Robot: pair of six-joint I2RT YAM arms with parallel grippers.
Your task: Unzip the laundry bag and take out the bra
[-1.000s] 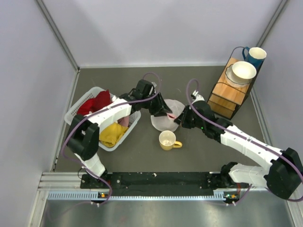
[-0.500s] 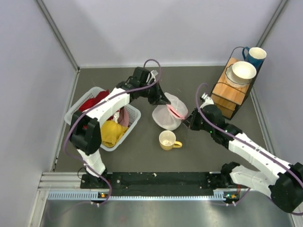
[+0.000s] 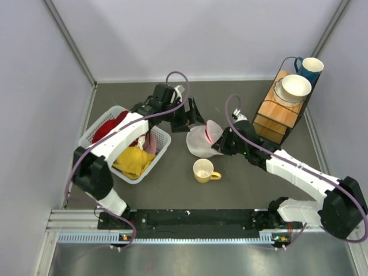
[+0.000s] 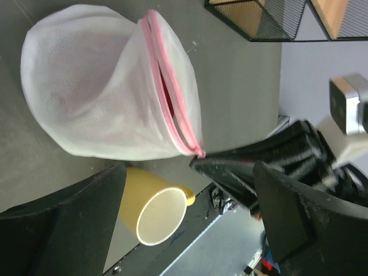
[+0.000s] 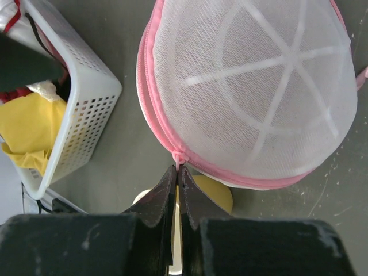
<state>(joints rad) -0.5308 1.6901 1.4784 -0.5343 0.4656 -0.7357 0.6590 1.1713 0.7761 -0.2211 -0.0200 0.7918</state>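
Right gripper (image 5: 177, 172) clamps zipper pull (image 5: 179, 156) of laundry bag (image 5: 253, 86); left gripper (image 3: 194, 119) gapes; contents indistinct.

laundry bag (image 5: 253, 98): translucent white mesh cloth, pink fabric zipper trim
basket (image 5: 86, 109): white smooth plastic
mug (image 4: 155, 215): yellow, glossy
bench (image 3: 247, 184): dark, matt, lightly scuffed
right pincer (image 5: 177, 172): black matt grainy plastic

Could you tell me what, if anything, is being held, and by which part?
The right gripper pinches the laundry bag at its pink zipper pull; the left gripper holds nothing.
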